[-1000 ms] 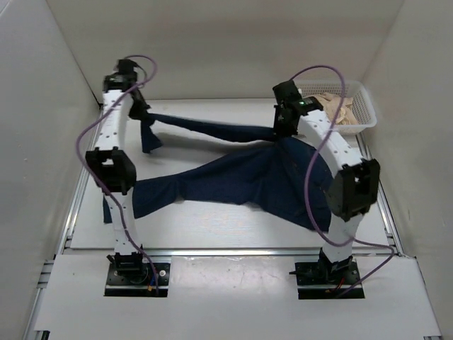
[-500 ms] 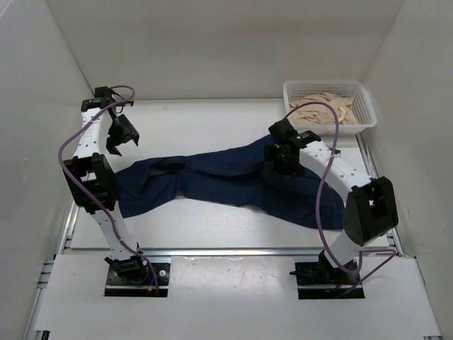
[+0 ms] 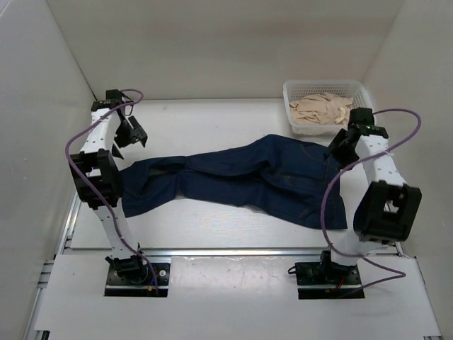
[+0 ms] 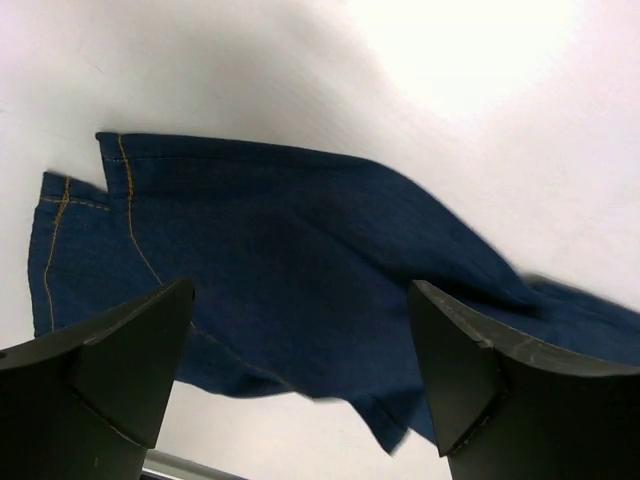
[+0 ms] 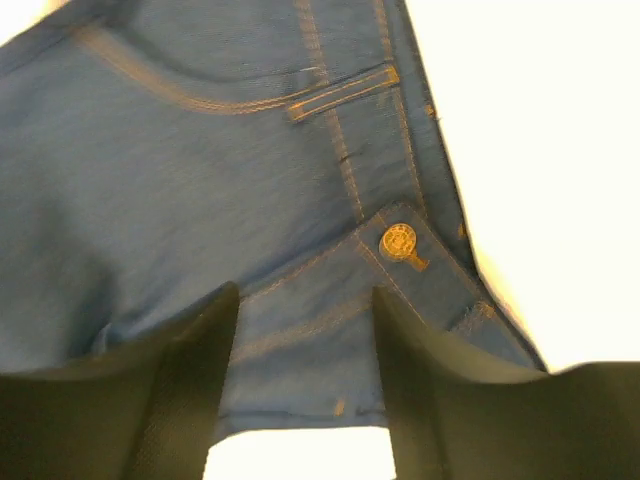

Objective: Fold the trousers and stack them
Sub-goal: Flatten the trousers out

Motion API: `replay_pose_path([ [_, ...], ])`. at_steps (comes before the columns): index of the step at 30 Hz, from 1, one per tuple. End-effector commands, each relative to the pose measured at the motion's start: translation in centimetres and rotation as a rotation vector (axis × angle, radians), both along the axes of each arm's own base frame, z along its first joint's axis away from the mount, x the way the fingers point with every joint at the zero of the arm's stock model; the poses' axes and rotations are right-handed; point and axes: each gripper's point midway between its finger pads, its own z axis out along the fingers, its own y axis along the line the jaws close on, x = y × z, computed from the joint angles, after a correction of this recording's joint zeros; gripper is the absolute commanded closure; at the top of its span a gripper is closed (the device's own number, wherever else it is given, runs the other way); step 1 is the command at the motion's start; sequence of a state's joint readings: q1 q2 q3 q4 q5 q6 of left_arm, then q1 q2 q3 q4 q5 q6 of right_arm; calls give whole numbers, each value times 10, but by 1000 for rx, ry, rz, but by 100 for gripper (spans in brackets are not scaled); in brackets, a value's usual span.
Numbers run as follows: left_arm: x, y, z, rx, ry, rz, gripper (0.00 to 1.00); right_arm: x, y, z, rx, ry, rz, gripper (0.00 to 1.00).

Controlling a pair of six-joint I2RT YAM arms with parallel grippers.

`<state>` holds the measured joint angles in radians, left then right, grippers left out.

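Trousers (image 3: 233, 177): dropped from the mid-air stretch, now lying flat, near-left of basket (image 3: 364, 88), waistband end closest to it. Unfolded, so folding starts afresh. Left gripper (image 4: 300, 290) has let go: jaws wide, empty, far from basket. Right gripper (image 5: 305, 292) released, jaws half apart over waistband. Count: trousers 1, basket 1, grippers 2.

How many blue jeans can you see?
1. The jeans lie spread out across the middle of the table. The basket at the far right corner holds beige cloth, which might hide more.
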<state>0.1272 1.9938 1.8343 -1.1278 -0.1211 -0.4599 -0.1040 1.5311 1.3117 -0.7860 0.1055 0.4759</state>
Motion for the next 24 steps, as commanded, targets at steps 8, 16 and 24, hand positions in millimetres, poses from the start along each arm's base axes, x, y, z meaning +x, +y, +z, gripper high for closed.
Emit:
replay_pose_path([
  [8,-15,-25,-65,-198,105,-43,10,51,-39,-66,-6,130,-168,17],
  [16,-11,-21,-69,-225,107,-31,90,76,-40,-116,19,179,-170,55],
  [24,18,7,-3,-123,-13,-21,90,56,-53,-81,-47,110,-232,100],
])
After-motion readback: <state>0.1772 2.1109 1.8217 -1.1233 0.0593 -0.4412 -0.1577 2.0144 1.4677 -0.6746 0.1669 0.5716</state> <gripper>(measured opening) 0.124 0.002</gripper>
